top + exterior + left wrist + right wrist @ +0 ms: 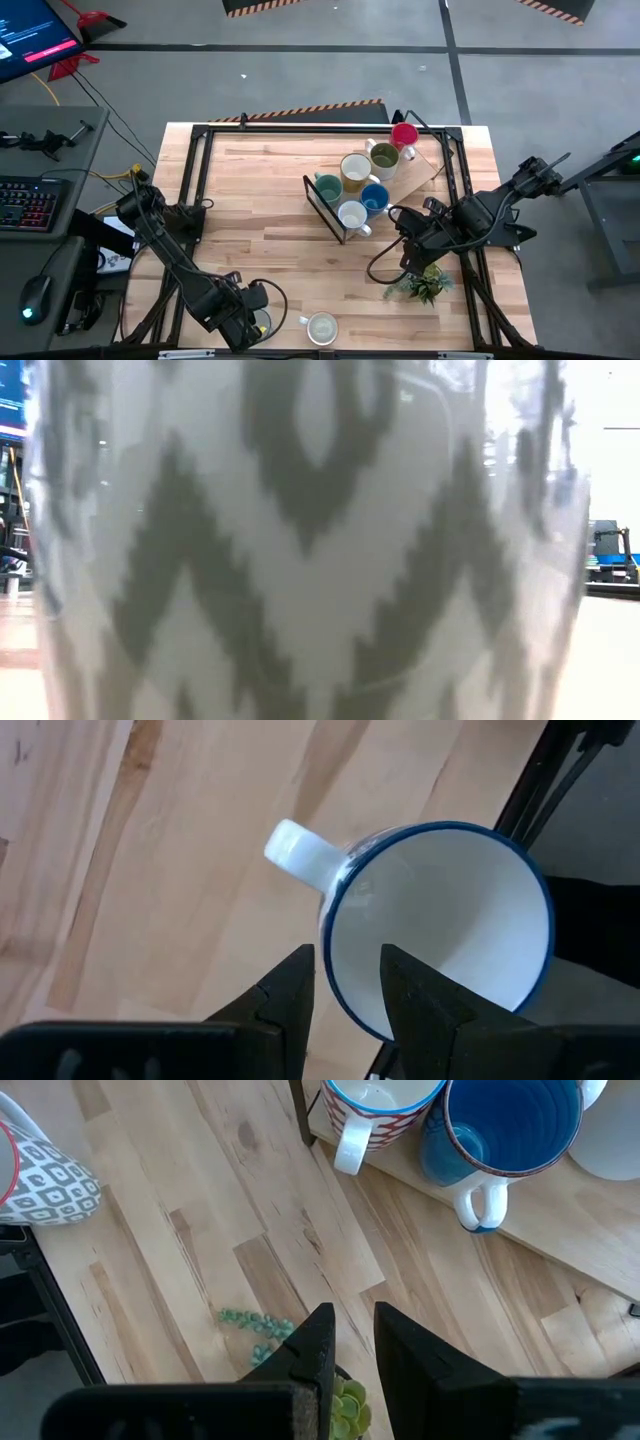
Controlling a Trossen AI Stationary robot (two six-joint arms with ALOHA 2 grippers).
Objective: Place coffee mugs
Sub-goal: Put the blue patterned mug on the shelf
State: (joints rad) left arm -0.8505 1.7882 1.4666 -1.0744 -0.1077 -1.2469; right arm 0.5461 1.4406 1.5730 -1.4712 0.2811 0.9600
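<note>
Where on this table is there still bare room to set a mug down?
The wide bare wood left of the mug cluster and its black rack, up to the table frame, is free. It is crowded around the cluster and near the small plant under the right gripper.

I count six mugs clustered at the far right of the table [260, 200]: a red one [404, 134], an olive green one [384, 155], a cream-yellow one [355, 170], a teal one [328, 187], a blue one [374, 198] and a white one [351, 214]. One patterned mug [321, 327] stands alone at the near edge, and one blue-rimmed white mug [440, 920] sits under my left gripper [345, 990] (probably eight in all). One small green plant [425, 285]. Two arms.
</note>
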